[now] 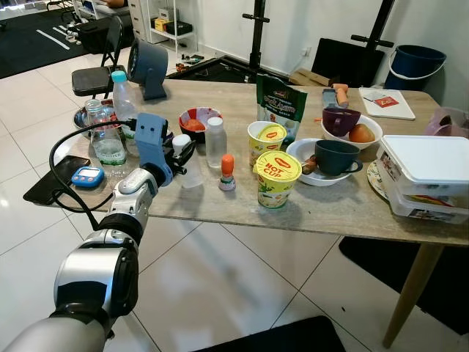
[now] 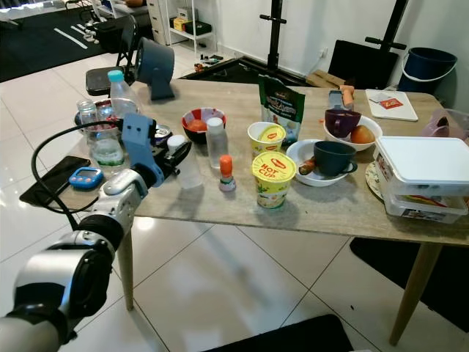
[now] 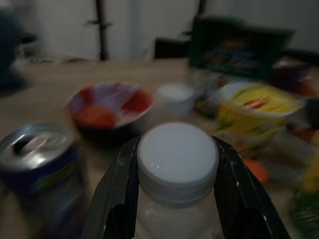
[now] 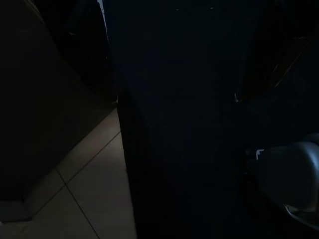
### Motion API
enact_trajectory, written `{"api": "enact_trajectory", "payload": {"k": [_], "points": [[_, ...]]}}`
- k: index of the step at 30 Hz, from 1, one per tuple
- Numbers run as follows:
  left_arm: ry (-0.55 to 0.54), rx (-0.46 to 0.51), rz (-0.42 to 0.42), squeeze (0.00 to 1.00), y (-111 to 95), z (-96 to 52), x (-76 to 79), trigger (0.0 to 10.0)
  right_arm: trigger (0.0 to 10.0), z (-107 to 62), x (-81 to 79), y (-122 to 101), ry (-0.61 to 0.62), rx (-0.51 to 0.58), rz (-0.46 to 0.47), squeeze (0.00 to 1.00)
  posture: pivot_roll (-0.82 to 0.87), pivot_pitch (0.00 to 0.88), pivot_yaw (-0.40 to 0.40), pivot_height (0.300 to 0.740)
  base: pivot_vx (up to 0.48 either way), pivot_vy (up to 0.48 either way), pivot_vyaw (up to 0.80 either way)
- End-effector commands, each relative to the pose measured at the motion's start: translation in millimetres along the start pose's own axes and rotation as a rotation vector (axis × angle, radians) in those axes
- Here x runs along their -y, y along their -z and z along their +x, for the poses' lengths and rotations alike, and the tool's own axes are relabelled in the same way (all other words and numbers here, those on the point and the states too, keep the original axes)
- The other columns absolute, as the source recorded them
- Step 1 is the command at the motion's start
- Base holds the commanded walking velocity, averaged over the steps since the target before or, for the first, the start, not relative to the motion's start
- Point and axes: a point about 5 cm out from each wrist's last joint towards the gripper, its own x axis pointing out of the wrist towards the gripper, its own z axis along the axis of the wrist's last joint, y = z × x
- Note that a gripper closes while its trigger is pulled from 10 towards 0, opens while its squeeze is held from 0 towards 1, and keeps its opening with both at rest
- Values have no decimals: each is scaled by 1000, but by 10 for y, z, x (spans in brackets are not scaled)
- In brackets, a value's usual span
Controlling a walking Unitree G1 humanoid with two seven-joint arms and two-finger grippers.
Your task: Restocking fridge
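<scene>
The left gripper [image 3: 177,199] reaches over the near left of the bench [image 1: 344,209], its fingers [image 3: 117,194] closed on the neck of a small white-capped bottle [image 3: 177,164] that stands beside a taller one [image 1: 215,142]. The left wrist view shows a can [image 3: 40,169] near that bottle; the eye views mostly hide it behind the wrist. Two yellow cups [image 1: 276,178] stand mid-bench, with two water bottles [image 1: 122,99] at the left edge. The right wrist view is dark; its fingers cannot be told.
</scene>
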Motion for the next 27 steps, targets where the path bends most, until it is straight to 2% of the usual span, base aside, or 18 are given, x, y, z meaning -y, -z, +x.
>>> {"api": "enact_trajectory", "payload": {"k": [1, 4, 6, 8, 9, 11, 14, 15, 22, 26, 27], "points": [[87, 33, -20, 0, 25, 6, 102, 10000, 10000, -4, -47, 46, -14, -17, -12, 0, -110, 64, 28, 740, 0, 0, 0], [300, 70, -77, 0, 62, -32, 287, 10000, 10000, -1, -70, 22, -21, -13, -18, 0, -103, 62, 26, 740, 0, 0, 0], [300, 70, -77, 0, 62, -32, 287, 10000, 10000, -1, -70, 22, -21, -13, -18, 0, -103, 62, 26, 740, 0, 0, 0], [469, 70, -102, 0, 88, -94, 440, 10000, 10000, 0, -77, 6, -24, -10, -21, 0, -96, 57, 25, 740, 0, 0, 0], [469, 70, -102, 0, 88, -94, 440, 10000, 10000, 0, -77, 6, -24, -10, -21, 0, -96, 57, 25, 740, 0, 0, 0], [636, 49, -103, 0, 124, -196, 600, 10000, 10000, 2, -86, -11, -27, -8, -24, 0, -90, 50, 22, 740, 0, 0, 0], [696, 31, -103, 0, 146, -247, 665, 10000, 10000, 3, -91, -22, -29, -6, -25, 0, -89, 47, 22, 740, 0, 0, 0], [764, 0, -99, 0, 186, -317, 746, 10000, 10000, 4, -97, -37, -31, -4, -26, 0, -86, 43, 23, 740, 0, 0, 0], [781, -72, -76, 0, 339, -407, 796, 10000, 10000, 5, -110, -47, -33, -3, -26, 0, -84, 35, 27, 740, 0, 0, 0], [781, -96, -104, 0, 377, -461, 794, 10000, 10000, 4, -117, -40, -35, -4, -25, 0, -82, 31, 29, 740, 0, 0, 0], [810, -126, -125, 0, 415, -527, 821, 10000, 10000, 4, -121, -38, -35, -5, -24, 0, -80, 31, 31, 740, 0, 0, 0]]}}
